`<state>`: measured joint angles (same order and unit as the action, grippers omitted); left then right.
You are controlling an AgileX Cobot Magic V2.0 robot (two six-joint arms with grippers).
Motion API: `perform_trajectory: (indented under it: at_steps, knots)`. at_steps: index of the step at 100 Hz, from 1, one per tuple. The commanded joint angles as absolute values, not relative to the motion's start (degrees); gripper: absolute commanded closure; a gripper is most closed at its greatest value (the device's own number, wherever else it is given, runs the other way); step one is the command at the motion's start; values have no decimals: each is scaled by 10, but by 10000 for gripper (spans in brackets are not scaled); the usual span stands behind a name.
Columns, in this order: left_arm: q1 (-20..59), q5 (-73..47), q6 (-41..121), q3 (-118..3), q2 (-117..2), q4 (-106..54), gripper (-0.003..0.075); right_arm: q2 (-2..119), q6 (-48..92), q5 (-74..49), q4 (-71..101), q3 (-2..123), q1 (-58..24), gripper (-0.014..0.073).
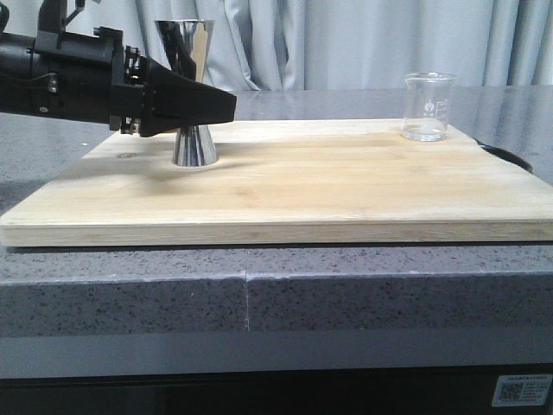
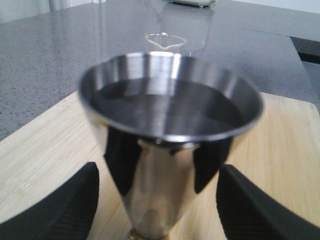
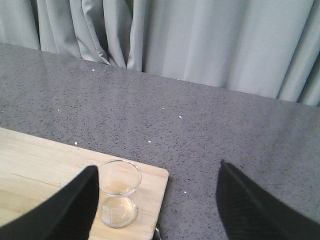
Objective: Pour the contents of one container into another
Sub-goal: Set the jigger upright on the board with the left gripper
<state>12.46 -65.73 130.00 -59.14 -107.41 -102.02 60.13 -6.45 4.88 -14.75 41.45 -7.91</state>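
Half the jigger (image 1: 192, 95) hides behind the left pincer (image 1: 226, 105) (fingers spread, apart from it); beaker (image 1: 428, 105) untouched.

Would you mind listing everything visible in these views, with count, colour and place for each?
jigger: one, polished steel, upright on the left rear of the board, dark liquid in its upper cup.
beaker: one, clear glass with white markings, upright on the right rear corner of the board.
cutting board: one, pale wood, flat on the counter.
counter: one, grey speckled stone, under the board.
curtain: grey, behind the counter.
left gripper: one, black, open, fingers either side of the jigger, apart from it.
right gripper: one, black, open, off to the right of the board.
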Motion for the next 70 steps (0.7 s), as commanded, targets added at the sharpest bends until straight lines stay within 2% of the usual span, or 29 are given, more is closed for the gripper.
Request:
perform_trajectory:
  at_steps: [1, 70]
  knots:
    - [123, -700, 1298, -606, -1054, -1060, 251, 588, -65, 96, -147, 429, -77, 145]
    - [123, -690, 1294, -606, -1050, -1018, 252, 588, -65, 96, -147, 429, -77, 145]
